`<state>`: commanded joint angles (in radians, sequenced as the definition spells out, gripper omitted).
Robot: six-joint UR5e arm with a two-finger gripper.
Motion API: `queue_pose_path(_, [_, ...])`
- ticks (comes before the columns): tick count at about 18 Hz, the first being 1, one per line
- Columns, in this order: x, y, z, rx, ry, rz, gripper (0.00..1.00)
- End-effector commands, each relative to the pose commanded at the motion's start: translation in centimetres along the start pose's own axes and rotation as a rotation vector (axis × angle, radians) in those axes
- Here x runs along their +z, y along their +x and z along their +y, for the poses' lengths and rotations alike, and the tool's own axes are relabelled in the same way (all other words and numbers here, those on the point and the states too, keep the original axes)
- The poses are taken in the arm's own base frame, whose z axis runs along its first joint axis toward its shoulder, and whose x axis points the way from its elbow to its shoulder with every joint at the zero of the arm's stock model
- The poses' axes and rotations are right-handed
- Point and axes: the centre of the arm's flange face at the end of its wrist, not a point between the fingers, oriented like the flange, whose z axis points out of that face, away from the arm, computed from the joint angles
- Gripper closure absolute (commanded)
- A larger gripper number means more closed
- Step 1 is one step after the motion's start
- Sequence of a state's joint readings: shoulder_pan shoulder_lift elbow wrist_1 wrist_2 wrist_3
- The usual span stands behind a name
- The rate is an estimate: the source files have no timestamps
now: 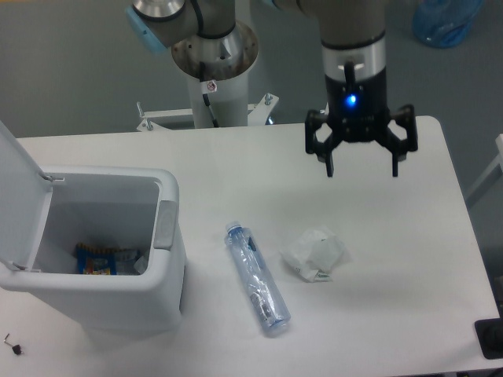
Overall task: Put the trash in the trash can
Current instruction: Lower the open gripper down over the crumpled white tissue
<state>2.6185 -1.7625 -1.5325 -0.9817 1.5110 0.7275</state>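
Observation:
Two pieces of trash lie on the white table. A crumpled white wad [315, 253] sits right of centre. Left of it lies a crushed clear bluish plastic bottle [257, 279], cap end pointing away from me. The trash can [169, 259], a white bin with its lid standing open, is at the left and holds a colourful wrapper. My gripper [361, 170] hangs open over the table behind and to the right of the wad, fingers pointing down, with nothing between them.
The arm's base column [214, 63] stands behind the table's far edge. A blue bag [445, 22] lies on the floor at the top right. The table's right edge [464, 212] runs close to the gripper.

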Motion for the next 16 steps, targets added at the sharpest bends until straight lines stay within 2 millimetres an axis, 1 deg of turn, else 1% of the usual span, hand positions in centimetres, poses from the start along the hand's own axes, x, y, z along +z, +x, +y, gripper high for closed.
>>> queue_pose_path(2, [1.2, -0.1, 0.2, -0.017, -0.018, 0.011, 0.00])
queue_pose_path(4, [3.3, 0.6, 1.0, 0.005, -0.050, 0.041, 0.00])
queue_pose_path(6, [5.8, 2.0, 2.7, 0.122, -0.091, 0.089, 0.00])
queue_pose_path(8, [8.2, 3.4, 4.5, 0.279, -0.123, 0.140, 0.00])
queue_pose_path(9, [9.1, 3.8, 5.0, 0.371, -0.126, 0.158, 0.00])
queue_pose_path(11, [11.2, 4.1, 5.6, 0.495, -0.138, 0.200, 0.00])
queue_pose_path(13, [12.9, 4.4, 6.0, 0.563, -0.147, 0.230, 0.00])
queue_pose_path(16, [15.7, 4.6, 6.3, 0.590, -0.166, 0.270, 0.00])
